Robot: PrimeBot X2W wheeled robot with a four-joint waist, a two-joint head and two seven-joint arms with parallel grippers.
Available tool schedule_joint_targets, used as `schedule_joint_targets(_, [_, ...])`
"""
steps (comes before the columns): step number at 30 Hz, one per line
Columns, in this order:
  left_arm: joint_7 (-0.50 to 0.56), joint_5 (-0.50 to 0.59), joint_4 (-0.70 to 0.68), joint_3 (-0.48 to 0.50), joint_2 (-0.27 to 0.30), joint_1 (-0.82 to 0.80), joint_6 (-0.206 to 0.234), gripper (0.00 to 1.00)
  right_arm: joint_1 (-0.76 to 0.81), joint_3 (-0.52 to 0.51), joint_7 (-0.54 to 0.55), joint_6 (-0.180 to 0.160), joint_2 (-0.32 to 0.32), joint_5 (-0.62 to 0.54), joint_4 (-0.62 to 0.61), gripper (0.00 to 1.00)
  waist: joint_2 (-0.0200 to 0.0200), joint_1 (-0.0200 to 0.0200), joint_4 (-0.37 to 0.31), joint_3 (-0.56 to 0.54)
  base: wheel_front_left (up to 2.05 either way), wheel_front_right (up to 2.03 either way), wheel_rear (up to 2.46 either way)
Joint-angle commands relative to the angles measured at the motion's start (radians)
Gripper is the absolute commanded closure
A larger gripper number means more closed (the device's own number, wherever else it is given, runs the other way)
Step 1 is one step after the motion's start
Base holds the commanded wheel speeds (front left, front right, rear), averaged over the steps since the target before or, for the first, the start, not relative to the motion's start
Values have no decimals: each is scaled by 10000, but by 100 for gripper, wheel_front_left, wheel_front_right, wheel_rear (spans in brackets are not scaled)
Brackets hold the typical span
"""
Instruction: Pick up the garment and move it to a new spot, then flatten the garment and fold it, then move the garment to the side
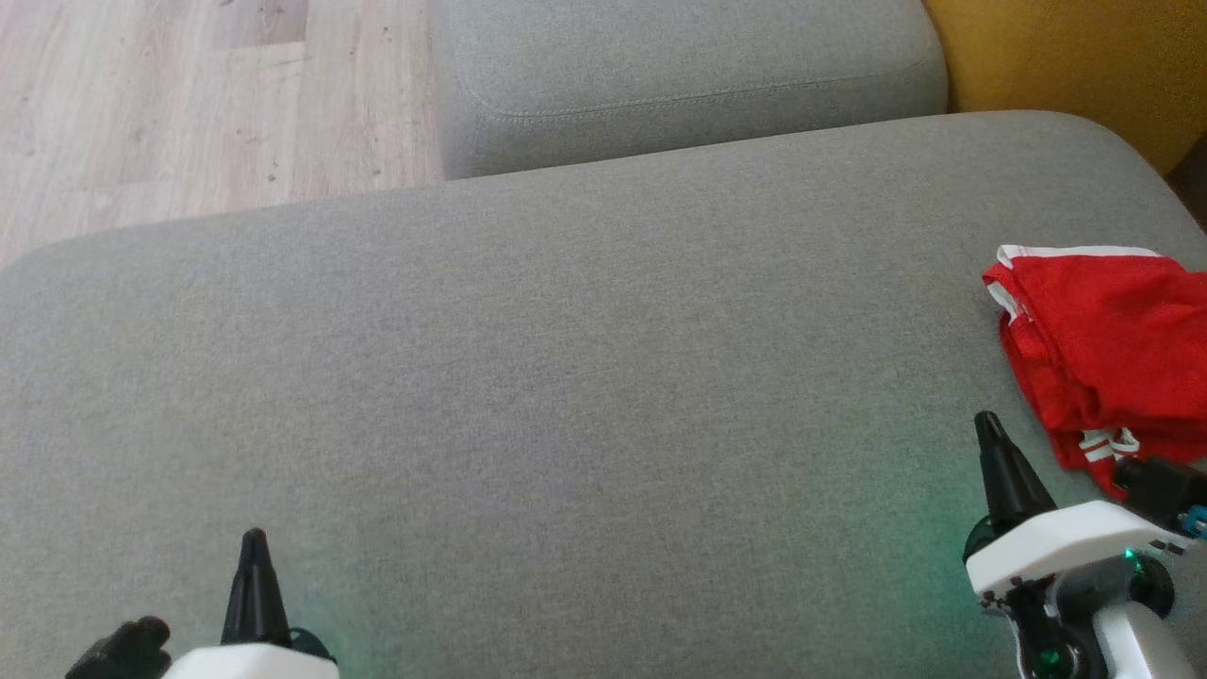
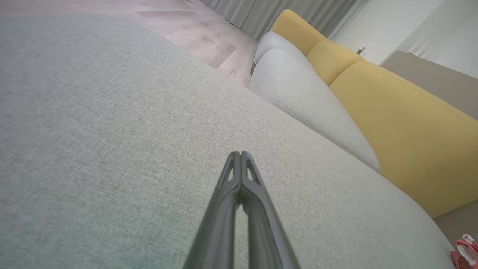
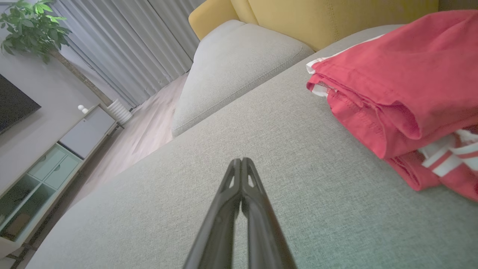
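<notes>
The garment point(image 1: 1108, 339) is red with white stripes and lies folded in a stack at the right edge of the grey sofa seat point(image 1: 566, 396). From the right wrist camera the garment point(image 3: 396, 97) sits to the right of my fingers, apart from them. My right gripper point(image 1: 987, 424) is shut and empty, just left of the garment's near corner; its closed tips point(image 3: 241, 161) hover over bare cushion. At the lower left my left gripper point(image 1: 254, 539) is shut with nothing in it, far from the garment. In the left wrist view a sliver of garment point(image 2: 464, 251) shows at the bottom right corner.
A second grey cushion point(image 1: 688, 75) adjoins the seat at the back. Yellow back cushions point(image 2: 407, 123) run along the right side. Wooden floor point(image 1: 189, 104) lies beyond the seat's far left edge. A cabinet point(image 3: 41, 175), curtains point(image 3: 123, 48) and a plant point(image 3: 30, 26) stand across the room.
</notes>
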Motion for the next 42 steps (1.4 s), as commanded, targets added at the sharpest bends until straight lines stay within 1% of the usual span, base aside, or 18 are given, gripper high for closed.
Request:
schedule_joint_targets(1, [94,-304,-359,278,17,-543,-58,100,-560,-60,37,27,35,372,-382,100,0,-1,15,3,0,0,0])
schedule_joint_targets(42, [1249,-4291,-521,921,-236,-1151,-310,100,-650,-730,367,51,411,4815,-435,100,0,-1,318,62,0,0,0])
